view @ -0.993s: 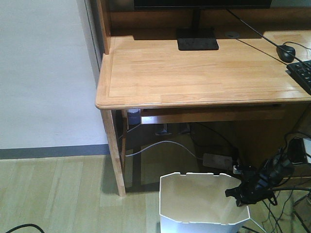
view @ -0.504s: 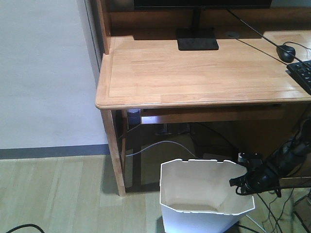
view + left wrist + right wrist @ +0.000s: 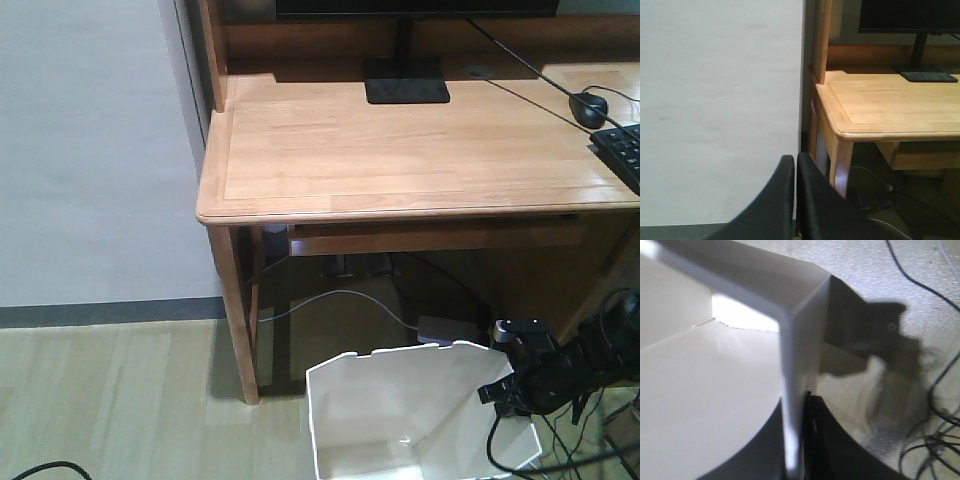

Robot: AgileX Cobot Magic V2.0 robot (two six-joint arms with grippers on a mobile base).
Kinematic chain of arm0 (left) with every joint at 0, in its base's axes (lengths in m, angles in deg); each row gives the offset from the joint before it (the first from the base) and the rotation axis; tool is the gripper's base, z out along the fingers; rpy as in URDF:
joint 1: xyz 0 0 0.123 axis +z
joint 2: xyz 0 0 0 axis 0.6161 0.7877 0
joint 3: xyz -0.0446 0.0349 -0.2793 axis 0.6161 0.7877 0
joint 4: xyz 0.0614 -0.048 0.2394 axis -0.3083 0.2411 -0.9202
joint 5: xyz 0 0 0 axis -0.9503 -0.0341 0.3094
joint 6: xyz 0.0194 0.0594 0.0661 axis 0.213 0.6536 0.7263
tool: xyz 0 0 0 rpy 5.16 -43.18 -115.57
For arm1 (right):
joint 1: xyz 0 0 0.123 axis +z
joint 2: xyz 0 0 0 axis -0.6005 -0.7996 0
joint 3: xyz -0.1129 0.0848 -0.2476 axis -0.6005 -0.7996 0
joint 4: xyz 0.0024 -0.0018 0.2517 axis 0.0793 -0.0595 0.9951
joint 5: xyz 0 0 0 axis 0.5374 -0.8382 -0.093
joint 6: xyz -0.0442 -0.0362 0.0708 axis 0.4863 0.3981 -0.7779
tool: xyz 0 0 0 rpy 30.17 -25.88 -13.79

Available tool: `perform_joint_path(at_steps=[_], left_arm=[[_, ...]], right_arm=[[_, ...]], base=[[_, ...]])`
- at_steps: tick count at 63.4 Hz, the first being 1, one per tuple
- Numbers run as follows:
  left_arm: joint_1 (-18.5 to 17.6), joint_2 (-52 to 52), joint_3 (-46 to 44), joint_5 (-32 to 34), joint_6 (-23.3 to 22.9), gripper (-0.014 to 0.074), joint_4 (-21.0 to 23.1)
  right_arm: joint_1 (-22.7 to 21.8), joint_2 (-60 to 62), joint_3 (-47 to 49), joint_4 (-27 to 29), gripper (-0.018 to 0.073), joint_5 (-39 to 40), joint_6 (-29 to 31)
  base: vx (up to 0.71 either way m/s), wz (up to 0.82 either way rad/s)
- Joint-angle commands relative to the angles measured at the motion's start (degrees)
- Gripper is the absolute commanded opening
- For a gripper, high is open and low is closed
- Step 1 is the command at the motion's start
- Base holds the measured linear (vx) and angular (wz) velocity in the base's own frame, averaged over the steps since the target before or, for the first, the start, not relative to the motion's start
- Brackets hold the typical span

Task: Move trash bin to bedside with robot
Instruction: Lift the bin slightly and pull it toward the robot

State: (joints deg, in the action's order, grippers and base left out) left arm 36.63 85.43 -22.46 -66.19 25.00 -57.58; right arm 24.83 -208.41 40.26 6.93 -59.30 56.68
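Right hand [image 3: 507, 388] clamped on trash bin [image 3: 390, 420] rim wall, bin tilted, loose cables just beyond hand. Left hand [image 3: 795, 200] closed, empty. Bedside unseen; whole carry left.

Saw light wooden desk [image 3: 400, 150] against white wall [image 3: 90, 150]. Spotted monitor stand [image 3: 406, 90], mouse [image 3: 588, 108] and keyboard [image 3: 622, 150] on top, loose cables [image 3: 340, 293] underneath, pale plank floor [image 3: 120, 400] below.

wall [image 3: 90, 150]: plain white, grey baseboard [image 3: 100, 313] | floor [image 3: 120, 400]: pale wood planks | desk [image 3: 400, 150]: light wood, rounded corner, against wall | on desk: monitor stand [image 3: 406, 90], mouse [image 3: 588, 108], keyboard [image 3: 622, 150] | under desk: cables [image 3: 330, 297], shadowed
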Motion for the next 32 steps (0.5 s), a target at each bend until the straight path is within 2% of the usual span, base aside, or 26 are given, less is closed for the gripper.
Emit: perform_joint_path(at_steps=[1, 18, 32], left_arm=[[0.0, -0.8, 1.5, 4.6, -0.1, -0.0006, 0.0], [0.0, -0.8, 1.5, 4.6, -0.1, -0.0006, 0.0], [0.0, -0.8, 1.5, 4.6, -0.1, -0.0006, 0.0]], right_arm=[[-0.2, 6.7, -1.7, 6.2, -0.0007, -9.5, 1.5], [-0.2, 7.7, -2.2, 5.5, -0.0007, -15.0, 1.4], [-0.2, 7.7, -2.2, 5.9, -0.0007, -15.8, 1.4]], base=[[0.00, 0.00], [0.00, 0.00], [0.00, 0.00]])
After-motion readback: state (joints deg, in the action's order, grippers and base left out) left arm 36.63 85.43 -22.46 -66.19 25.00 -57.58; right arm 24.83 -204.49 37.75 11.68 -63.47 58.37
